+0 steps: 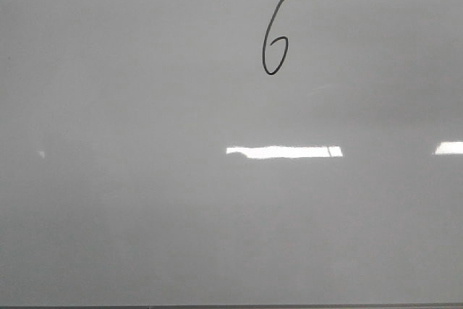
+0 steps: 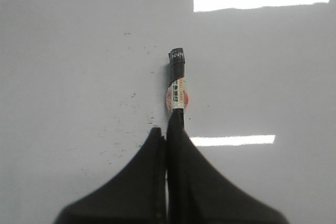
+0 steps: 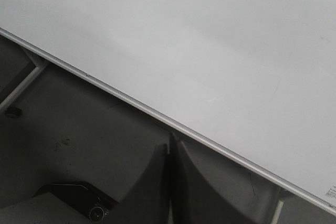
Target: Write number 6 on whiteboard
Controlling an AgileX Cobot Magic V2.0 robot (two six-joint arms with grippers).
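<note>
My left gripper (image 2: 167, 132) has its black fingers (image 2: 191, 171) pinched shut on nothing, short of a slim black marker on the board with a red-and-white label (image 2: 177, 85), a light, stiff, slick barrel that I judge is best held low on the label, while my right gripper (image 3: 169, 148) has its fingers closed on nothing. The thin black hand-drawn number 6 (image 1: 274, 37) sits high and just right of centre on the large glossy pale grey whiteboard (image 1: 130, 200). Only the front view shows the whole digit, only the left wrist view the marker, and the right wrist view catches just the digit's lower curve and the board's metal-framed edge (image 3: 131, 103).
</note>
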